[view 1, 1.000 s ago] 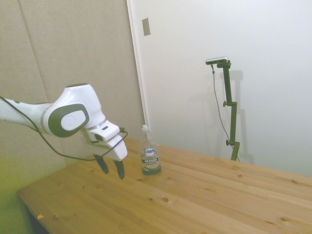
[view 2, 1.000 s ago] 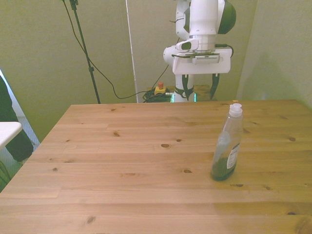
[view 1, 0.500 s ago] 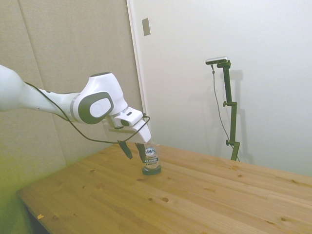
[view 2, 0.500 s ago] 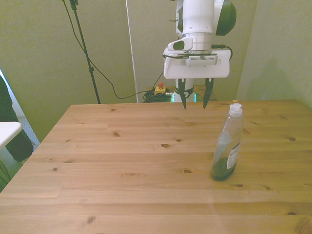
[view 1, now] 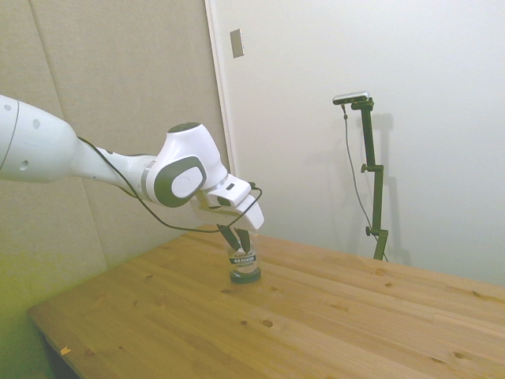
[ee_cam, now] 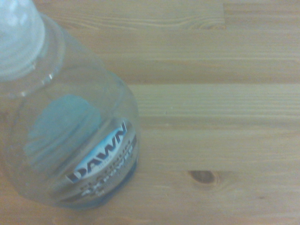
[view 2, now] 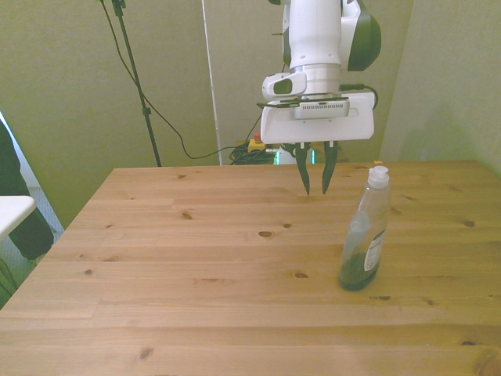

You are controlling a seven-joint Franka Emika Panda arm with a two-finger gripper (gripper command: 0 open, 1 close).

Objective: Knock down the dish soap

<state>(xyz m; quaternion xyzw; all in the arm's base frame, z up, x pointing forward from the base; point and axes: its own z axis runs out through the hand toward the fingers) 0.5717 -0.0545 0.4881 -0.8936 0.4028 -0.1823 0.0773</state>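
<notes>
Lab: bare walls, floor cables (view 2: 235, 150), wooden table (view 2: 196, 266).

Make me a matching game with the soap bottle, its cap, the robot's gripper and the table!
Things:
1. dish soap
2. cap
3. gripper
4. table

Descriptions:
A. wooden, with dark knots
B. white, on top of the bottle
C. standing upright, dark liquid at the bottom
D. hanging above the table, dark fingers pointing down

Pairs: 1-C, 2-B, 3-D, 4-A

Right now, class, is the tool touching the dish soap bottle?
Apart. In the front view, bare wall and table show between the tool and the upright dish soap, which stands toward the front view's right of it.
</notes>
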